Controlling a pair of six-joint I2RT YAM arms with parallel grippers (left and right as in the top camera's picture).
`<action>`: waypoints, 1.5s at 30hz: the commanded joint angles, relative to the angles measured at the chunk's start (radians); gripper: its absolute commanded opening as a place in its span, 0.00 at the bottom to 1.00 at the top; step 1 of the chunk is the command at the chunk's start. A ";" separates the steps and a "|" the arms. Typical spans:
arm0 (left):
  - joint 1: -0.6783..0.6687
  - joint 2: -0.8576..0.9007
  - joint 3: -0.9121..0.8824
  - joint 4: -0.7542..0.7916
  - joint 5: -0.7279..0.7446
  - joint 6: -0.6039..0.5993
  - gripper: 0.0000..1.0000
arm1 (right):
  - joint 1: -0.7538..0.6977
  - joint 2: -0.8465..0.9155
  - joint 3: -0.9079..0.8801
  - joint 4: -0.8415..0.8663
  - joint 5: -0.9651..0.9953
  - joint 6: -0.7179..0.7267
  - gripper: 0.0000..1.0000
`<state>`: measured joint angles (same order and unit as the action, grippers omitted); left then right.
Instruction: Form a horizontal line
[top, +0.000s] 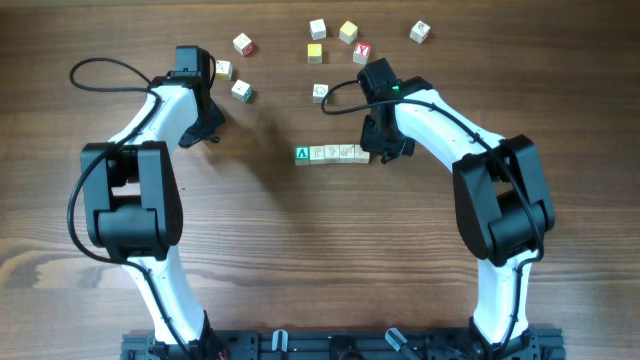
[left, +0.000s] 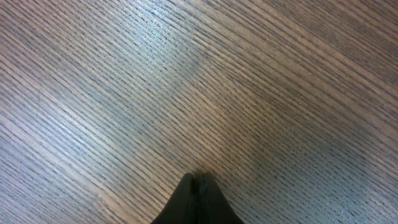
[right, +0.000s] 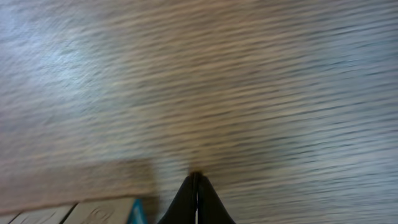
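Right gripper (right: 196, 179) has its fingers pressed together on nothing, tips just off the right end of the line (top: 332, 154). That line lies near the middle of the overhead frame: five pale cubes, it seems, touching edge to edge, the leftmost green-faced. Left gripper (left: 200, 182) is likewise closed and empty over bare table (left: 124, 93), left of centre and well apart from the line. Loose cubes (top: 315, 52) lie scattered along the upper part of the frame.
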<state>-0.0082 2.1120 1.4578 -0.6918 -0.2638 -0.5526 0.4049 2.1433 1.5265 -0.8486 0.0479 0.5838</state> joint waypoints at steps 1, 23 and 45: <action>0.000 0.013 -0.001 0.003 0.010 -0.013 0.05 | 0.002 0.023 -0.007 0.001 -0.082 -0.034 0.04; 0.000 0.013 -0.001 0.003 0.013 -0.013 0.07 | 0.002 0.023 -0.007 0.028 -0.176 -0.062 0.04; 0.000 0.013 -0.001 0.003 0.013 -0.014 0.07 | 0.002 0.023 -0.007 0.038 -0.221 -0.061 0.04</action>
<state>-0.0082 2.1120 1.4578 -0.6922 -0.2604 -0.5526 0.4049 2.1433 1.5265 -0.8146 -0.1570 0.5331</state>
